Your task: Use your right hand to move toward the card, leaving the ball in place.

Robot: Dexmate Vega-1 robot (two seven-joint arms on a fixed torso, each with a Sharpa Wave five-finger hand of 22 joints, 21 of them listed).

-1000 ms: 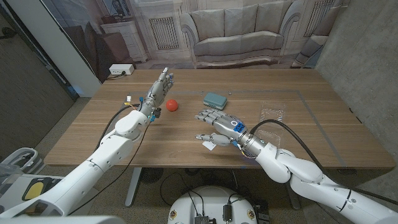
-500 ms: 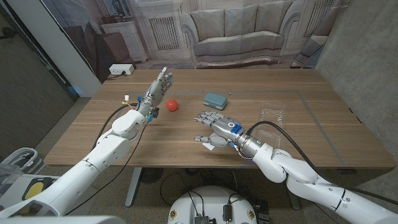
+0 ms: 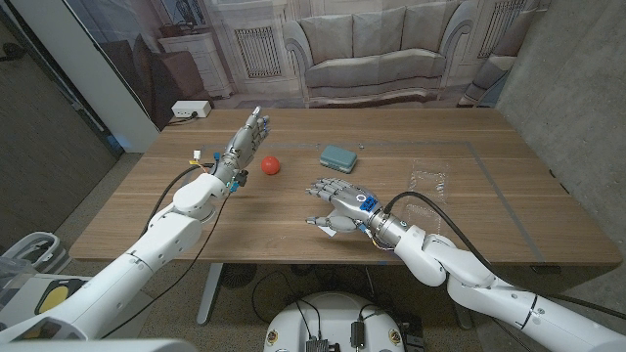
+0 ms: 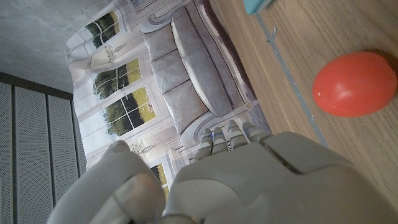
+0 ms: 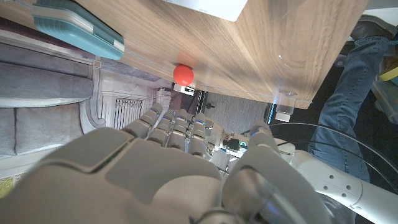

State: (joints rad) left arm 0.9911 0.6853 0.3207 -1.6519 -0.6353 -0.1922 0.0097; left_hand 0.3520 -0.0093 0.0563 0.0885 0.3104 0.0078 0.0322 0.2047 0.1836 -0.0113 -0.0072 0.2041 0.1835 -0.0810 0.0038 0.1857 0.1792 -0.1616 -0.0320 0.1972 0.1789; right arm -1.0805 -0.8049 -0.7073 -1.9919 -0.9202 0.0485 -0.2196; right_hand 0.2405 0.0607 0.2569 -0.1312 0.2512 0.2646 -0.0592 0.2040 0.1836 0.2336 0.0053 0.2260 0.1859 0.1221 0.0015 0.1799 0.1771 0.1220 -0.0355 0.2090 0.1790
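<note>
The white card point(image 3: 331, 228) lies near the table's front edge, partly under my right hand point(image 3: 338, 202). That hand hovers low over it with fingers spread and nothing held; whether it touches the card I cannot tell. The right wrist view shows a corner of the card point(image 5: 208, 6) beyond my right hand point(image 5: 161, 168). The red ball point(image 3: 269, 165) sits on the wood further back and to the left, also seen as the ball point(image 5: 183, 74) and the ball point(image 4: 354, 84). My left hand point(image 3: 248, 138) stands beside the ball with straight fingers, apart from it.
A teal case point(image 3: 338, 157) lies behind my right hand, with a clear plastic piece point(image 3: 428, 179) to its right. A white power strip point(image 3: 190, 110) sits at the far left corner of the wooden table point(image 3: 489, 220). A person's jeans leg point(image 5: 367, 74) shows beyond the table edge.
My right hand has come down a little toward the table. The ball and my left hand have stayed put.
</note>
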